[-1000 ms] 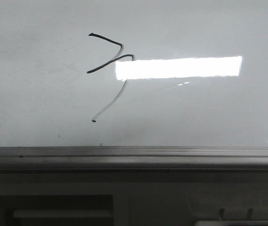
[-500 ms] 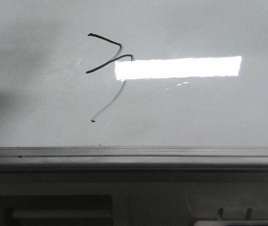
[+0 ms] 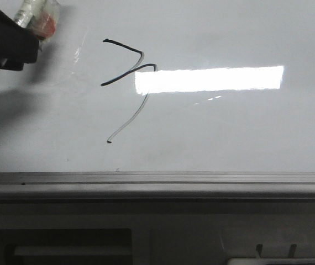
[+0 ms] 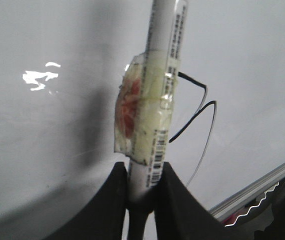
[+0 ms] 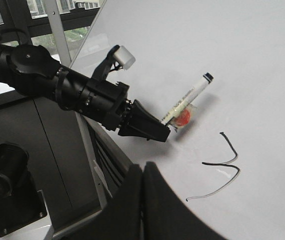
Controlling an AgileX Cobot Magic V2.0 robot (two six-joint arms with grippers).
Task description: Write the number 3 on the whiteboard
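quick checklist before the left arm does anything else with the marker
1. Left claw shut on the marker: ok.
2. Marker tip off the whiteboard: ok in the right wrist view; a shadow gap shows.
3. Number 3 fully drawn: ok, though the lower tail is faint.
4. Marker cap off: cannot tell.
5. Right claw shut and empty: ok.
6. Tape wad on the marker secure: cannot tell.

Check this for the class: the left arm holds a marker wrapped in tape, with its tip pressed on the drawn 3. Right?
Not quite. The left gripper does hold the taped marker, but the right wrist view shows its tip off the whiteboard, apart from the number 3.
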